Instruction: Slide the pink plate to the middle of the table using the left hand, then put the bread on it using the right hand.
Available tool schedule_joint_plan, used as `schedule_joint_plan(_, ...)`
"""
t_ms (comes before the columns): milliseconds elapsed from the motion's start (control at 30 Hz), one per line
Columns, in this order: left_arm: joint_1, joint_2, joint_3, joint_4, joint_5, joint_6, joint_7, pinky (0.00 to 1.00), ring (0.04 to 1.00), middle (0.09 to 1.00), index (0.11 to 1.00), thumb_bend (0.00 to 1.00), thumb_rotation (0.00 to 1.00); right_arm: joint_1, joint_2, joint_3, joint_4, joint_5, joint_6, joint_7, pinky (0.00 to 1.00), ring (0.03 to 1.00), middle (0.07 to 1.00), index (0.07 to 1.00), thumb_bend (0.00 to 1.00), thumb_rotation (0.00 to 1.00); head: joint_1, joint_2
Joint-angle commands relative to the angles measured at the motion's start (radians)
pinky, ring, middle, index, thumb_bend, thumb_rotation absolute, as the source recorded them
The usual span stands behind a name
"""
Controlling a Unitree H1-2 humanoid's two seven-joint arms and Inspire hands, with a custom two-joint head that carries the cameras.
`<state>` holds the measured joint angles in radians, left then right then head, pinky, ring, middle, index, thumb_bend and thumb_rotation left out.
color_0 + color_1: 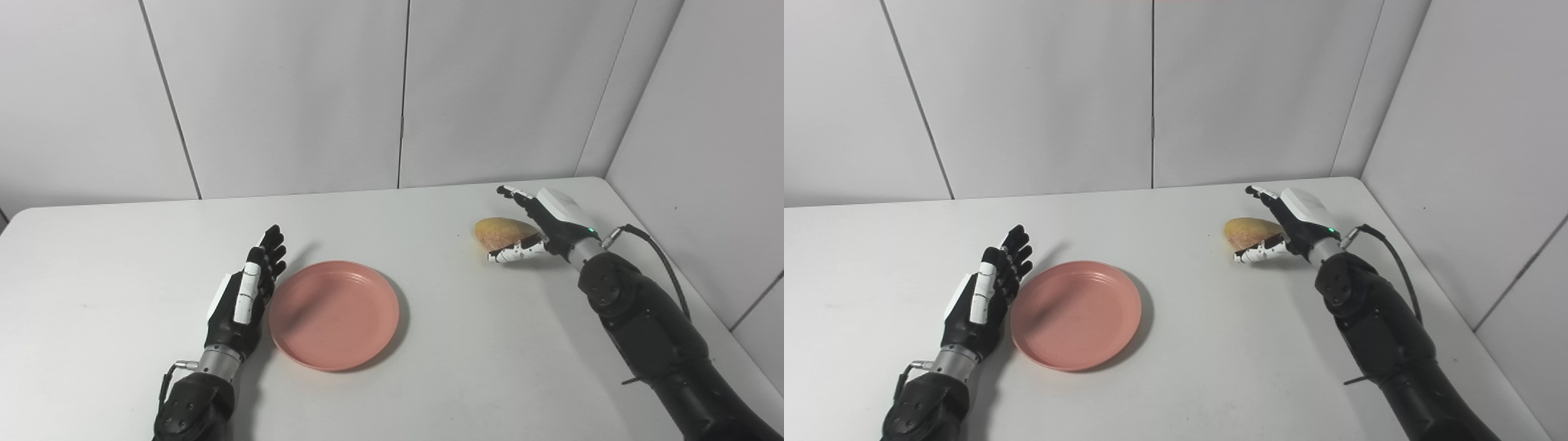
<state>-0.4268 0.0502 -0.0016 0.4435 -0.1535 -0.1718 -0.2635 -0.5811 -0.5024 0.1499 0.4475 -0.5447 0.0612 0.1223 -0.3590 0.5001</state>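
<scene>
The pink plate (pixel 334 314) lies flat on the white table (pixel 429 343), a little left of the middle. My left hand (pixel 242 294) stands edge-on against the plate's left rim, fingers straight and apart, holding nothing. A golden-brown bread roll (pixel 502 233) rests on the table at the right. My right hand (pixel 539 226) is open around the roll's right side. Its fingers reach over the far side and its thumb lies along the near side. I cannot tell whether the hand touches the roll.
Grey wall panels (pixel 398 92) close off the table's far edge and its right side. A black cable (pixel 661 257) loops from my right wrist near the table's right edge.
</scene>
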Motion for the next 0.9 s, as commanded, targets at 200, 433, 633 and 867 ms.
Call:
schedule_joint_plan(200,0.038,-0.017,-0.012,0.012,-0.001,-0.009,0.002,1.0,1.0,0.992,0.946,0.75,1.0,-0.067,-0.038,0.034,0.041,-0.028,-0.046,-0.043,0.76,0.867,0.876,0.879,0.82,0.22,0.005,0.005)
schedule_joint_plan(433,0.04,-0.015,-0.016,0.005,-0.004,-0.007,0.001,1.0,1.0,0.993,0.95,0.74,1.0,-0.073,-0.035,0.05,0.122,-0.033,-0.132,-0.132,0.67,0.771,0.794,0.788,0.74,0.07,0.004,0.006)
schedule_joint_plan(633,0.042,-0.018,-0.016,-0.007,-0.013,0.011,0.003,1.0,1.0,0.995,0.951,0.76,1.0,-0.072,-0.031,0.054,0.149,-0.028,-0.197,-0.188,0.52,0.594,0.654,0.691,0.63,0.0,0.004,0.006)
schedule_joint_plan(867,0.041,-0.018,-0.018,-0.008,-0.008,0.008,0.004,1.0,1.0,0.997,0.955,0.75,1.0,-0.067,-0.028,0.057,0.144,-0.052,-0.203,-0.245,0.41,0.481,0.459,0.535,0.52,0.0,0.004,0.006)
